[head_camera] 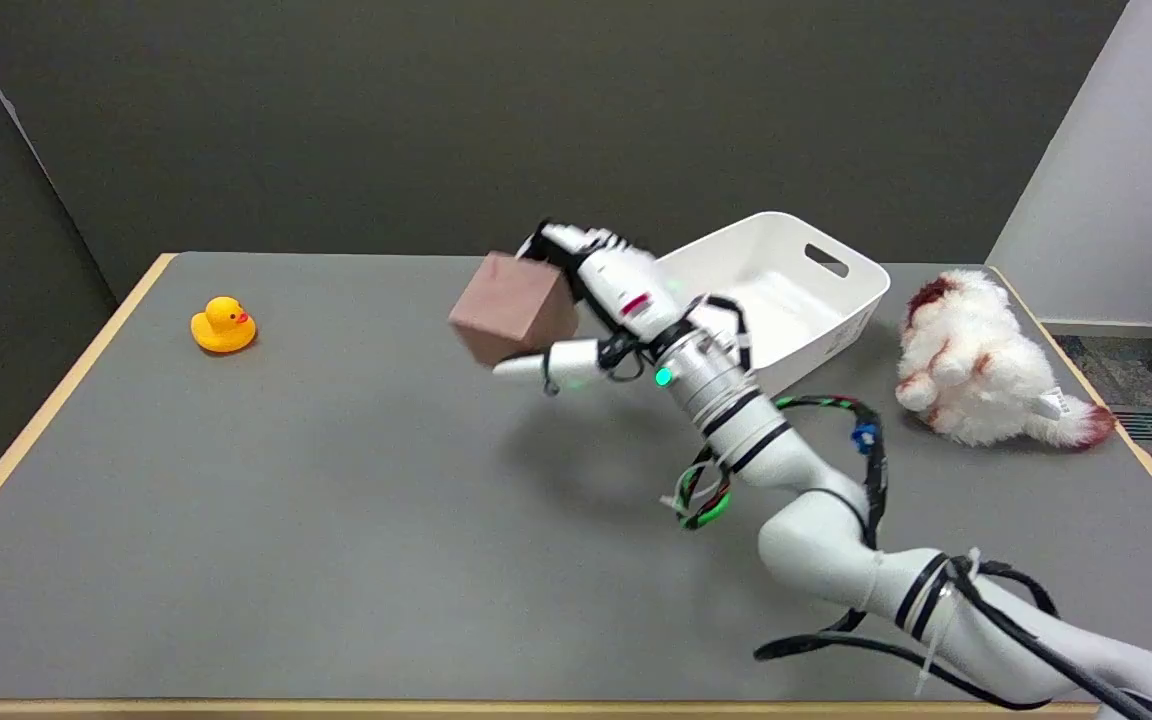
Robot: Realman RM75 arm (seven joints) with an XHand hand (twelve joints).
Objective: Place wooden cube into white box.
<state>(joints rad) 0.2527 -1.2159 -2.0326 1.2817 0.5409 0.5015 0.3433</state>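
the grey table carries a white box near its far right edge. beside it lies a plush toy. the right hand grips the wooden cube in the air, left of the box. a yellow duck sits near the far left corner.

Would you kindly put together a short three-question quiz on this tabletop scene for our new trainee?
1. True or false: the wooden cube already lies inside the white box.
2. Which toy sits nearest the table's left edge?
A. the rubber duck
B. the plush toy
3. Fill in: the right hand holds the cube above the ____.

Key:
1. False; the fingers hold it in the air, left of the box.
2. A
3. table
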